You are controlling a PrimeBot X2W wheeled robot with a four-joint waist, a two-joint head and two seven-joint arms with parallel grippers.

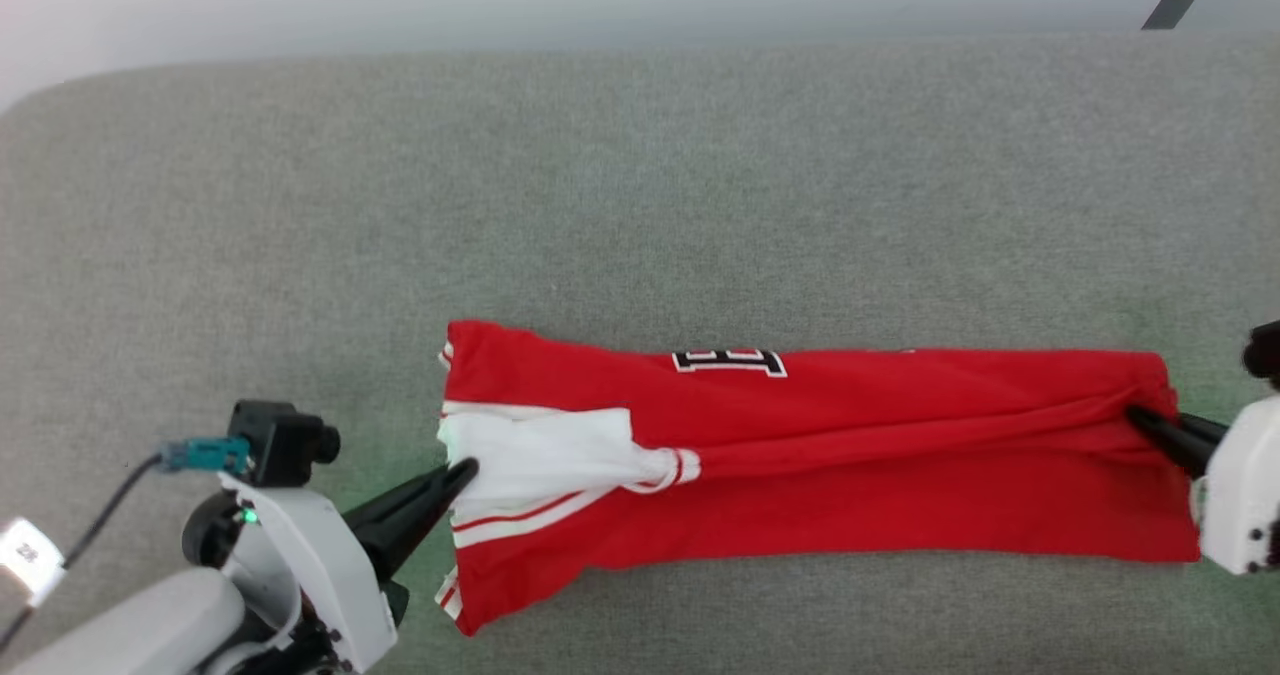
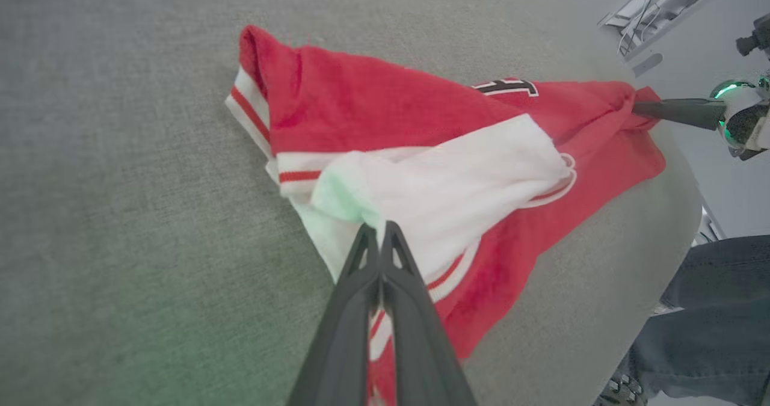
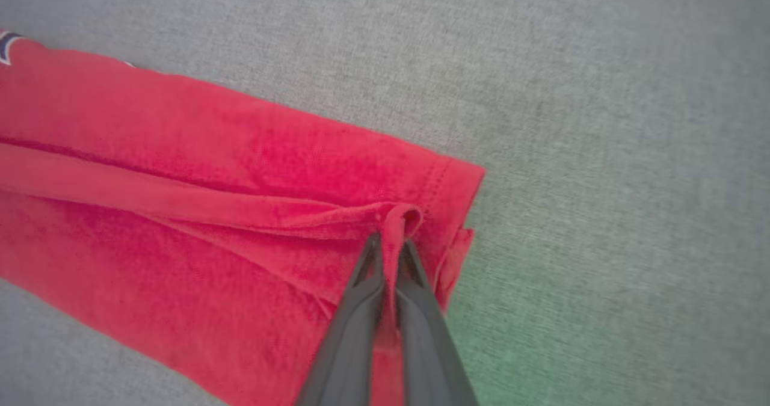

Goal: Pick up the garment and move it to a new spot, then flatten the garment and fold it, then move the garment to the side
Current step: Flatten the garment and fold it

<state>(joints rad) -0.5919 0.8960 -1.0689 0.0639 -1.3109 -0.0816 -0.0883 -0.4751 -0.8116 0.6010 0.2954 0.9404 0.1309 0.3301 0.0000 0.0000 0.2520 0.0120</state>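
Note:
The red garment (image 1: 850, 455) lies stretched in a long band across the grey surface, with part of its black number (image 1: 728, 361) showing at the far fold. A white sleeve (image 1: 540, 455) with striped trim lies at its left end. My left gripper (image 1: 462, 475) is shut on that white sleeve cloth (image 2: 421, 195), as the left wrist view (image 2: 379, 228) shows. At the right end my right gripper (image 1: 1135, 417) is shut on a pinch of the red hem (image 3: 397, 219), its fingertips (image 3: 388, 243) closed around the fold.
The grey fabric surface (image 1: 640, 205) spreads wide behind and to the left of the garment. In the left wrist view its rounded edge (image 2: 680, 213) drops off, and a person's leg in jeans (image 2: 710, 310) stands beside it.

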